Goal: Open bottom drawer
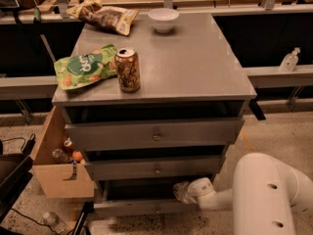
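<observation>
The grey cabinet has three drawer fronts. The bottom drawer [142, 207] is the slim grey front lowest down, pulled out a little, with a dark gap above it; its knob shows. My white arm [269, 195] comes in from the lower right. My gripper [180, 192] reaches into the dark gap just above the bottom drawer front, right of centre. Its fingers are visible. The middle drawer [156, 168] and top drawer [155, 134] each show a small round knob.
On the cabinet top [195, 62] stand a can [128, 70], a green snack bag [83, 71], a brown bag [105, 16] and a white bowl [163, 19]. A cardboard box [56, 170] with bottles stands at the cabinet's left. A spray bottle [289, 60] stands at the right.
</observation>
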### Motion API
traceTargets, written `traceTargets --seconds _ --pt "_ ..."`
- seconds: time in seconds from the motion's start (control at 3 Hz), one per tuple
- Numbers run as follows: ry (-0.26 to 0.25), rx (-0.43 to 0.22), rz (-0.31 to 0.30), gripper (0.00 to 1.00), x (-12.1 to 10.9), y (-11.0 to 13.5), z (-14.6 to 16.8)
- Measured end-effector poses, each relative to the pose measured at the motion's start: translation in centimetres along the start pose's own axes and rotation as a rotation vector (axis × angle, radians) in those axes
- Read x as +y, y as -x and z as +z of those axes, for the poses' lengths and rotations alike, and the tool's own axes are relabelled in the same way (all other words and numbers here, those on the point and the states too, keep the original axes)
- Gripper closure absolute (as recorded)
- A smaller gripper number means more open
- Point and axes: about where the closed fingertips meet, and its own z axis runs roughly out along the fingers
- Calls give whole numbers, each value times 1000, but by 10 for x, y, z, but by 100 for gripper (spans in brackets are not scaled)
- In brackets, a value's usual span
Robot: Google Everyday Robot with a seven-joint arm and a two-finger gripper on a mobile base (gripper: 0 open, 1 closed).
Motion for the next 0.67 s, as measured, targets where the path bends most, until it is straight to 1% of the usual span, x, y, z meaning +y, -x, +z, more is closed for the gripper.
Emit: traceTargets --seconds 0.67 --pt "0 0 0 100 0 0 0"
